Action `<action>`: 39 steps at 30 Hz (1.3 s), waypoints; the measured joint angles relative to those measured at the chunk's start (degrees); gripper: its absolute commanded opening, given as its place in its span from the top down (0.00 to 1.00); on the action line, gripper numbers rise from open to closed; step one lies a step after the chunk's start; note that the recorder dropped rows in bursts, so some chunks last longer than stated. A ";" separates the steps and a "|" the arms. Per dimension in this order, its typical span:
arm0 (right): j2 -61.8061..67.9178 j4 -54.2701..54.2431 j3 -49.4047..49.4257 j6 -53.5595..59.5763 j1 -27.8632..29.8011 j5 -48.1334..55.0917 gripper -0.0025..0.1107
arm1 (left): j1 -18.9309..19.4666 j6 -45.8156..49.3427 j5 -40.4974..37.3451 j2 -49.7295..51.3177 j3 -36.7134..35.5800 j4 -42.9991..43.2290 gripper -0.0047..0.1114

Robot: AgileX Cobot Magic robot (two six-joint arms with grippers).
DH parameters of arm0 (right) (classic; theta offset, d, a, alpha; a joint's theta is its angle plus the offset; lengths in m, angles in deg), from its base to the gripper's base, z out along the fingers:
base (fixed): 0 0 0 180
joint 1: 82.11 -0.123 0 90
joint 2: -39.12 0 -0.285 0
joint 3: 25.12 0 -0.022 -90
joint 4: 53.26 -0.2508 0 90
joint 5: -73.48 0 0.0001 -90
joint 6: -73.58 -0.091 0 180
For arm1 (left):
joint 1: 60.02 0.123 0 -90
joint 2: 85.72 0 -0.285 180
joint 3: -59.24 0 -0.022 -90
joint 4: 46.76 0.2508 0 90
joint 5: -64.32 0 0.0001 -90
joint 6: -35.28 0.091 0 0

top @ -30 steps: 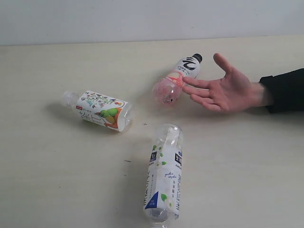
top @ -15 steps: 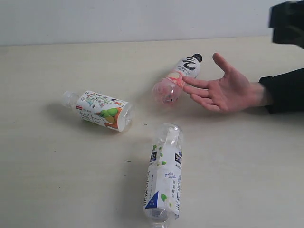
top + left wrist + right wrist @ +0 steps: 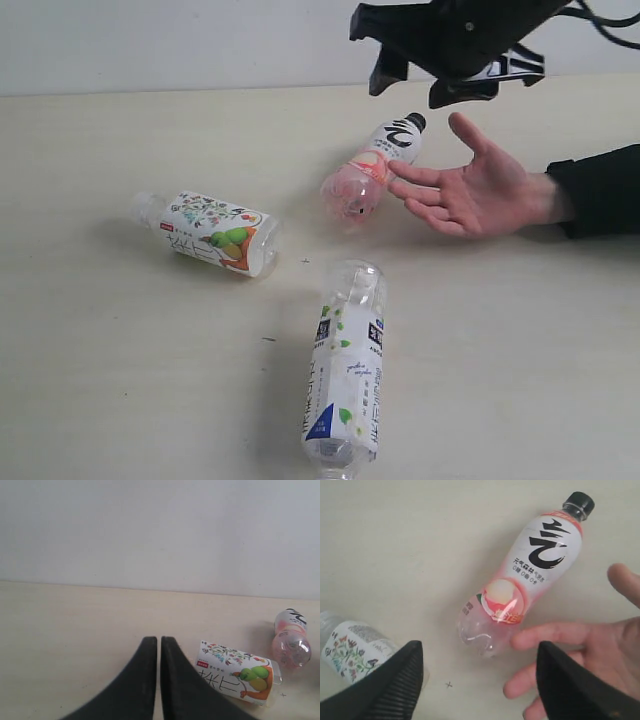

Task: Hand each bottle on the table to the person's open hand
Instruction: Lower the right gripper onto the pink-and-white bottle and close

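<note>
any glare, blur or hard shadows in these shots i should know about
Exterior view: even, soft light, faint shadows beside the fruit-and-flower bottle; the right tool is a dark, slightly smeared silhouette. Right wrist view: a bright glint on the label of the pink-peach bottle. Left wrist view: hazy overall, the shut left tool nearly featureless black.

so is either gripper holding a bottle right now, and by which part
Nothing is held. The right gripper hangs open above the pink-peach bottle; the left gripper is shut on nothing.
</note>
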 measured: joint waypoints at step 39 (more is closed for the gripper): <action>22.64 9.56 -8.29 -27.74 0.00 -13.25 0.34 | 0.00 0.00 0.00 0.00 0.00 0.00 0.91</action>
